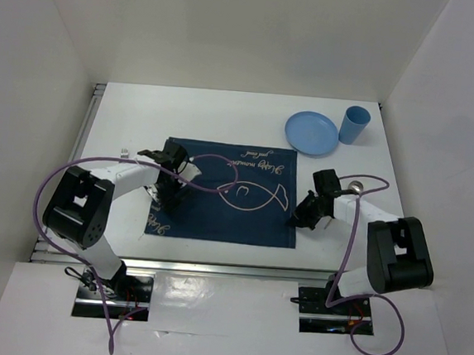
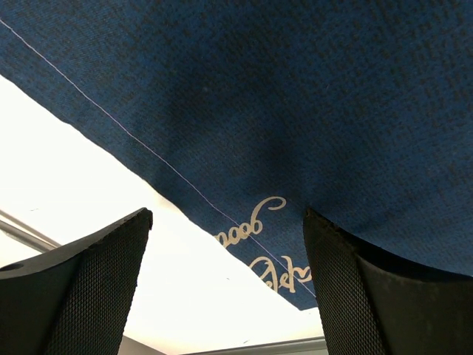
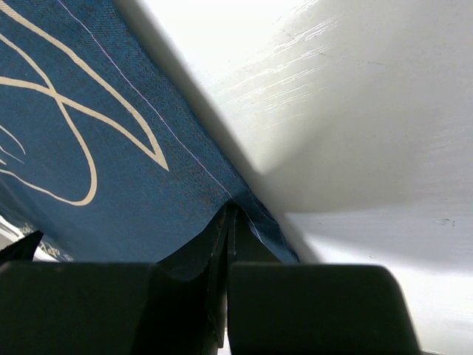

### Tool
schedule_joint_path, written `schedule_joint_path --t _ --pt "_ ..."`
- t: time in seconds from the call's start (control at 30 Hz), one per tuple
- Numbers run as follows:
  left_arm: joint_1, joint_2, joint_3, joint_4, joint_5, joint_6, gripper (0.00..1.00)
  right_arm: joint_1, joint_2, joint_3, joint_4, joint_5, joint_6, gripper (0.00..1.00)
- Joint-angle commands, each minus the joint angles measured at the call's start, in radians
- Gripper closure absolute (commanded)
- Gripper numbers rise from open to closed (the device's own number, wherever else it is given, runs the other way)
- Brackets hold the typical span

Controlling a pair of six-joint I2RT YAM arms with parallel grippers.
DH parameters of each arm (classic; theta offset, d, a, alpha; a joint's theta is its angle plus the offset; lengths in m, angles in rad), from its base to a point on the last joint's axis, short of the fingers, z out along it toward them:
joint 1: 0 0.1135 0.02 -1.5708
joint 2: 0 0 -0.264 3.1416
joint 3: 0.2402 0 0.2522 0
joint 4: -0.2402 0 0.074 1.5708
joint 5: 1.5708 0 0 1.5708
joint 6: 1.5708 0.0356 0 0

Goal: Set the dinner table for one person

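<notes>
Pinching the limp placemat by its right edge, the right gripper is clamped on cloth while the left gripper gapes wide over its left side, all on the stiff, probably slick counter, toward its near edge.

One white dinner table holds one navy fish-print placemat, one blue plate and one blue cup — a single piece of each. Two robot arms flank it — the left arm and the right arm — with two grippers in all: the left gripper, the right gripper.
</notes>
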Motion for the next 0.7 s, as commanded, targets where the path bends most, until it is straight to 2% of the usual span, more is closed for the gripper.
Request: schedule_joint_path --t 0.0,0.3,0.33,0.4,0.43,0.57,0.67 --pt "-0.007 -0.014 -0.028 -0.044 0.041 -0.021 0.1 -0.01 0.023 0.014 -0.035 0.09 -0.02 1.0" --pt "-0.007 -0.014 -0.027 -0.044 0.032 -0.012 0.1 -0.01 0.034 0.064 -0.047 0.064 -0.06 0.98" --pt "-0.007 -0.014 -0.027 -0.044 0.023 -0.012 0.1 -0.01 0.015 0.079 -0.068 0.064 -0.091 0.92" --pt "-0.007 -0.042 -0.015 -0.044 -0.007 -0.012 0.08 -0.01 -0.008 0.142 -0.102 0.097 -0.125 0.73" --pt "-0.007 -0.072 0.001 -0.044 -0.029 -0.012 0.07 -0.01 -0.02 0.17 -0.126 0.12 -0.135 0.49" --pt "-0.007 -0.126 0.086 -0.044 -0.048 -0.002 0.05 -0.01 -0.068 0.312 -0.237 0.234 -0.143 0.34" --pt "0.002 -0.149 0.165 -0.07 -0.048 -0.013 0.03 -0.035 -0.08 0.359 -0.199 0.308 -0.053 0.31"
